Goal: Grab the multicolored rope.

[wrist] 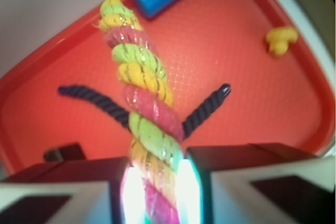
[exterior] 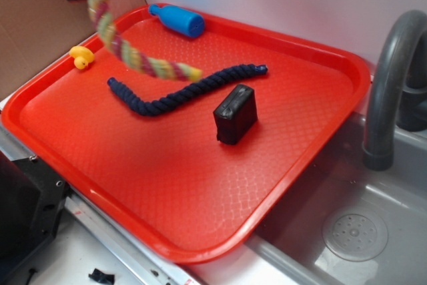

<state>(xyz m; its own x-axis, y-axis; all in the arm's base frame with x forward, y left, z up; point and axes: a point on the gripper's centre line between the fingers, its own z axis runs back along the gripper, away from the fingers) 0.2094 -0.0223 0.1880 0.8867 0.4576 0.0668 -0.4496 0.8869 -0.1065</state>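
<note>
Claw (wrist: 157, 192) clamps multicolored rope (exterior: 127, 48) above red tray (exterior: 167, 178).

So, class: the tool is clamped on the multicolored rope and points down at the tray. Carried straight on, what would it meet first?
Probably the navy rope: in the wrist view it lies directly ahead of the tool, behind the hanging multicolored rope, with the red tray beneath. Depth is uncertain.

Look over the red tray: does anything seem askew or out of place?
Only the multicolored rope: it hangs from the gripper above the tray, its end over the navy rope. Nothing looks spilled or damaged.
</note>
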